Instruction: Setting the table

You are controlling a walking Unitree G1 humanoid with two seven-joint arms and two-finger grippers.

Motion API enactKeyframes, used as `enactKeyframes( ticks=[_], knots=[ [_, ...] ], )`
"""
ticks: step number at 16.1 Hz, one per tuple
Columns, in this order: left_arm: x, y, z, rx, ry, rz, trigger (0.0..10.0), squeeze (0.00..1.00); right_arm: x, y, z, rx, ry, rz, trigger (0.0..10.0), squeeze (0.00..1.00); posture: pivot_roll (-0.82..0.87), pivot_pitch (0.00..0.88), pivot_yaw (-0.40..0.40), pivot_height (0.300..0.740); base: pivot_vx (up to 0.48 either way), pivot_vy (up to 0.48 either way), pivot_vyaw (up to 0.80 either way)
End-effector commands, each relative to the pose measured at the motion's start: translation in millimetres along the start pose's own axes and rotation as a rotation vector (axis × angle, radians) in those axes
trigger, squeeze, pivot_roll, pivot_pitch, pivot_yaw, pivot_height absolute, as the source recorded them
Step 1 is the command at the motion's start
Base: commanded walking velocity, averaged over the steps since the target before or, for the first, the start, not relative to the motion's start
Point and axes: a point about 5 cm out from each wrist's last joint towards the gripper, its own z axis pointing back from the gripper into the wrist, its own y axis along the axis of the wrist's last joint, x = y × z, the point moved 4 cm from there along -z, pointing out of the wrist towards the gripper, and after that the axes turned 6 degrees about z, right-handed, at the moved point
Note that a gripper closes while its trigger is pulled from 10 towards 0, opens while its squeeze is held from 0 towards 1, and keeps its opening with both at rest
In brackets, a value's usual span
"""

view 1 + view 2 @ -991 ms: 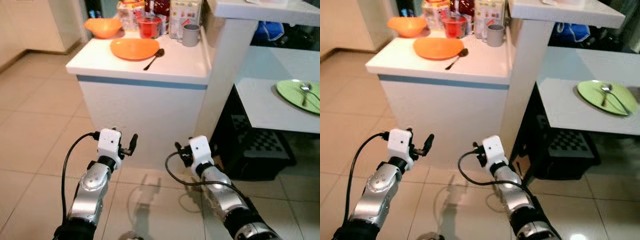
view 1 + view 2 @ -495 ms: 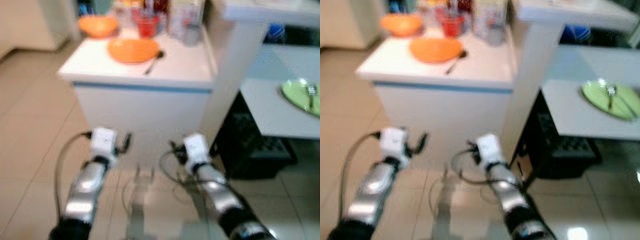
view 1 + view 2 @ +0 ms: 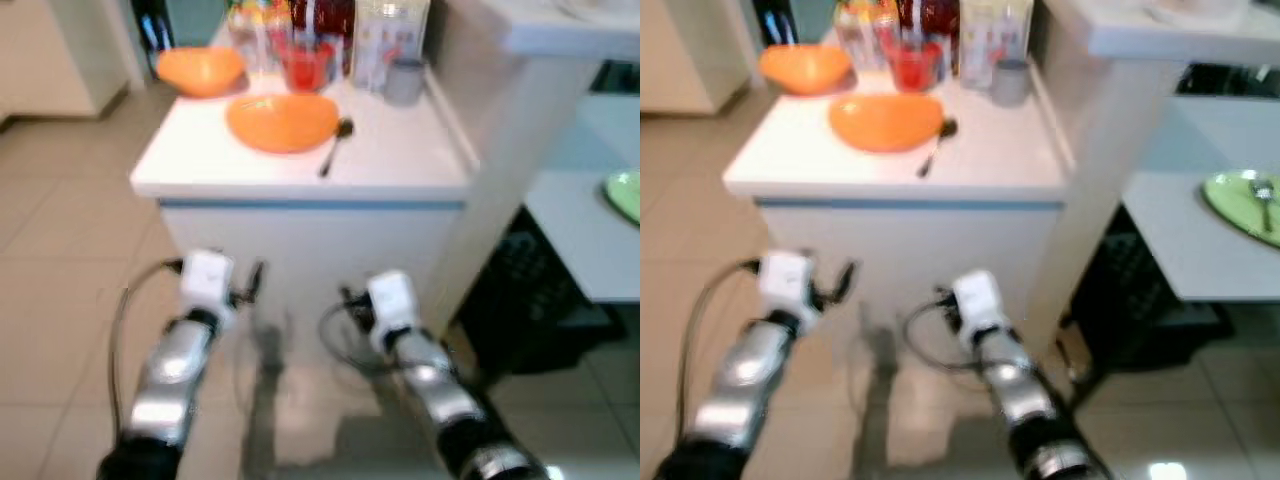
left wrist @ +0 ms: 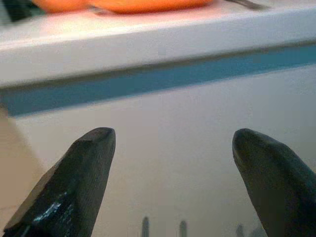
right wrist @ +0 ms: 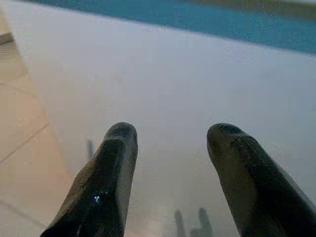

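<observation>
An orange plate [image 3: 283, 121] lies on the white counter [image 3: 400, 160], with a dark spoon [image 3: 333, 143] beside it. Behind stand an orange bowl [image 3: 200, 70], a red cup [image 3: 303, 68] and a grey mug [image 3: 405, 80]. A green plate [image 3: 1245, 203] with cutlery rests on the lower white table [image 3: 1200, 250] to the right. My left gripper [image 4: 170, 148] is open and empty, pointing at the counter's white front below its blue stripe [image 4: 148, 81]. My right gripper [image 5: 170, 140] is open and empty too, facing the same panel. Both arms are held low before the counter.
Cartons and bottles [image 3: 330, 25] crowd the counter's back edge. A white raised shelf [image 3: 1160, 25] stands over the pillar at the right. A black crate [image 3: 525, 330] sits under the lower table. Tiled floor [image 3: 60, 250] spreads to the left.
The whole picture has shifted: the counter looks larger and nearer and sits further right, so the camera has moved. Both arms hold the same low pose.
</observation>
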Motion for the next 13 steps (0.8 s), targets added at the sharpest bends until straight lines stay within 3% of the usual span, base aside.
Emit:
enactKeyframes(
  ticks=[1, 2, 4, 5, 8, 13],
  knots=[
    [14.4, 3.0, -3.7, 0.011, -0.045, -0.017, 10.0, 0.0, 17.4, -2.9, 3.7, -0.002, -0.046, 0.018, 10.0, 0.0, 0.1, 0.0, 0.001, 0.74, 0.371, 0.304, 0.0],
    [15.0, 3.5, -3.7, 0.013, -0.05, -0.026, 10.0, 0.0, 17.7, -0.3, 3.6, 0.014, -0.048, 0.025, 10.0, 0.0, 0.1, 0.0, 0.0, 0.74, 0.386, 0.285, 0.0],
    [17.9, 12.0, -5.6, 0.049, -0.069, -0.17, 10.0, 0.0, 22.9, 16.6, 3.2, 0.108, -0.084, 0.059, 10.0, 0.0, 0.1, 0.0, -0.001, 0.74, 0.452, 0.0, 0.0],
    [19.7, 18.0, -7.1, 0.07, -0.071, -0.187, 10.0, 0.0, 24.5, 23.4, 3.0, 0.141, -0.096, 0.065, 10.0, 0.0, 0.1, 0.0, 0.0, 0.74, 0.349, 0.0, 0.0],
    [25.0, 41.6, -13.2, 0.146, -0.072, -0.196, 10.0, 0.0, 27.6, 46.3, 2.3, 0.239, -0.112, 0.108, 10.0, 0.0, 0.1, 0.0, 0.001, 0.74, 0.0, 0.0, 0.0],
    [32.5, 57.7, -14.4, 0.198, -0.087, -0.183, 10.0, 0.0, 36.3, 59.2, 4.6, 0.291, -0.158, 0.102, 10.0, 0.0, 0.1, 0.0, 0.007, 0.74, 0.0, 0.0, 0.0]
  ],
)
